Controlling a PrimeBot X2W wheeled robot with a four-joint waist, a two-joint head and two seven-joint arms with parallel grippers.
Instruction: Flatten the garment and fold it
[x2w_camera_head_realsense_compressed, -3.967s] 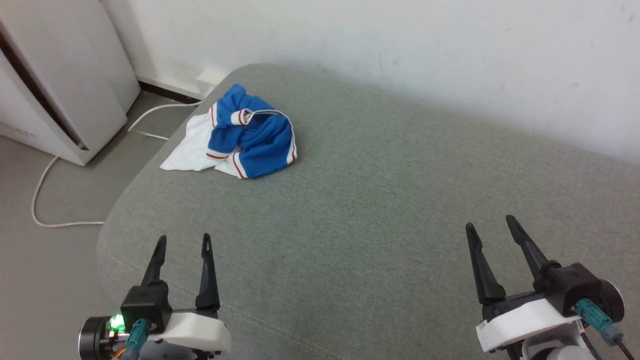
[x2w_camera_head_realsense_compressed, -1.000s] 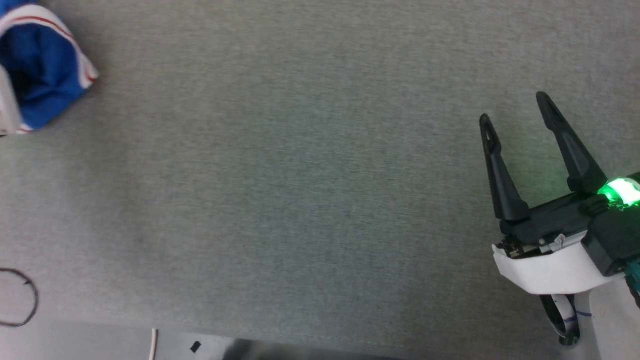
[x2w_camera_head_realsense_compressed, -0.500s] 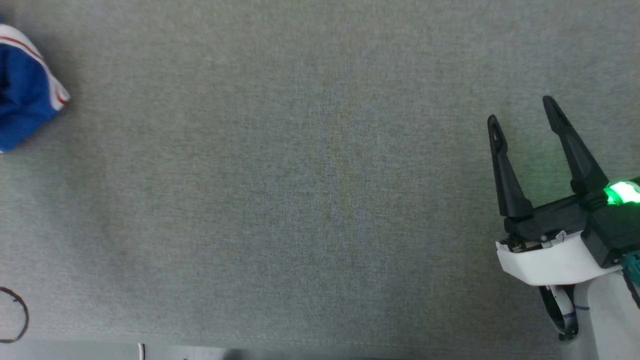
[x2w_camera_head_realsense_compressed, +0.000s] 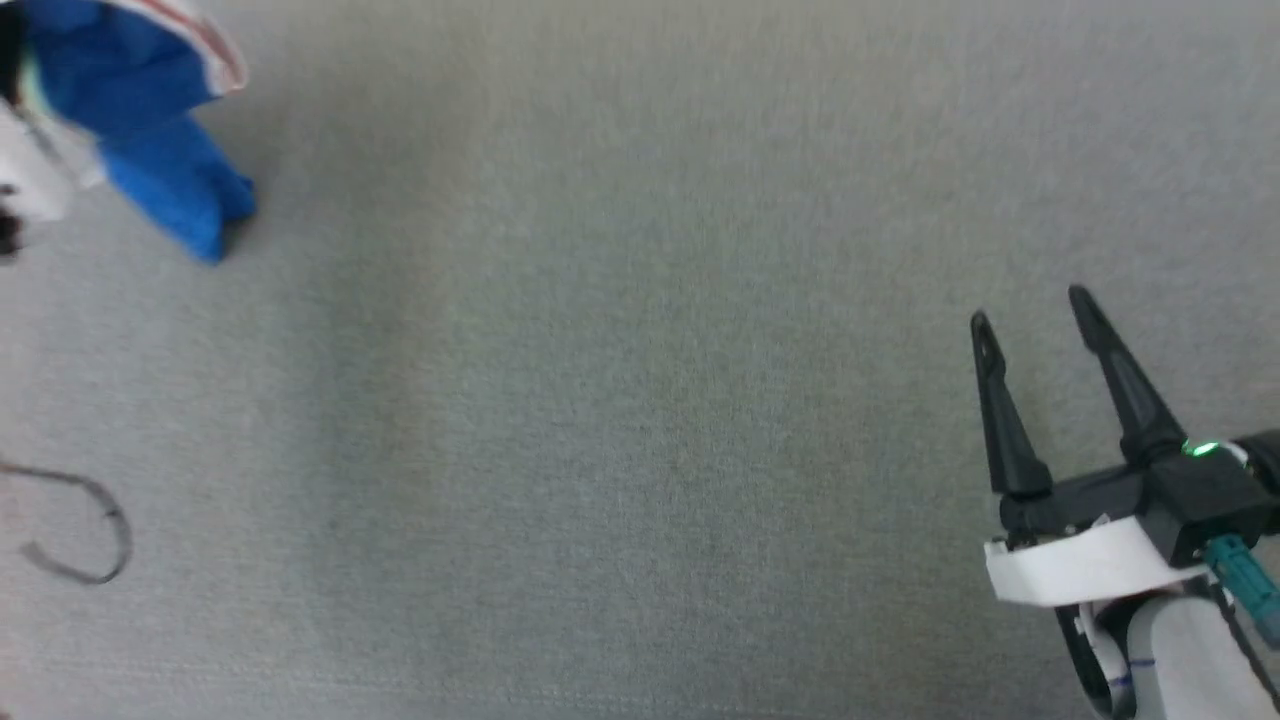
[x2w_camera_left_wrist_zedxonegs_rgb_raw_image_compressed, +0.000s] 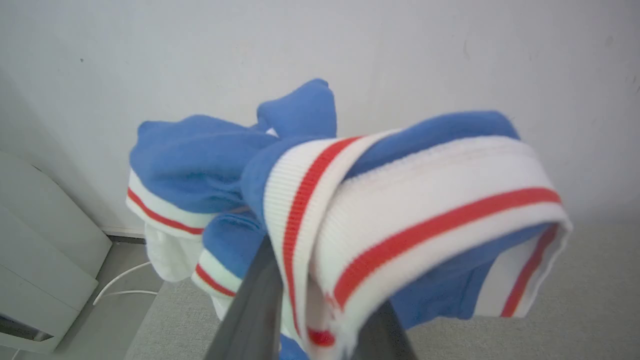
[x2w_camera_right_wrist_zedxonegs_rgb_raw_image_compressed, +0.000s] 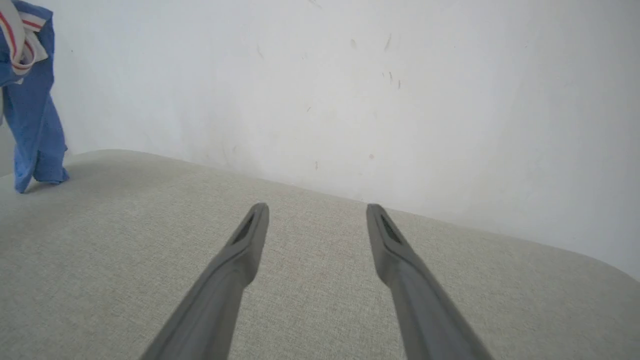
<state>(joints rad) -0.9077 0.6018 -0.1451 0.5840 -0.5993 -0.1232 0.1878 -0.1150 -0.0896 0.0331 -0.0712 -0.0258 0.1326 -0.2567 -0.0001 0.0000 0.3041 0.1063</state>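
My left gripper (x2w_camera_left_wrist_zedxonegs_rgb_raw_image_compressed: 320, 325) is clamped on the garment (x2w_camera_left_wrist_zedxonegs_rgb_raw_image_compressed: 425, 210) at its red-striped white trim. The blue cloth hangs bunched at the far left of the grey cushion (x2w_camera_head_realsense_compressed: 640, 400), its tail seemingly touching. My right gripper (x2w_camera_head_realsense_compressed: 1035, 310) hovers well apart, fingers spread

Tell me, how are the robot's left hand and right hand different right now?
The left gripper has its fingers shut on the garment at its striped trim; the right gripper has its fingers wide apart, holding nothing. The left gripper holds the garment up so the cloth hangs down; the right gripper points across the bare grey cushion. Both have two long dark fingers.
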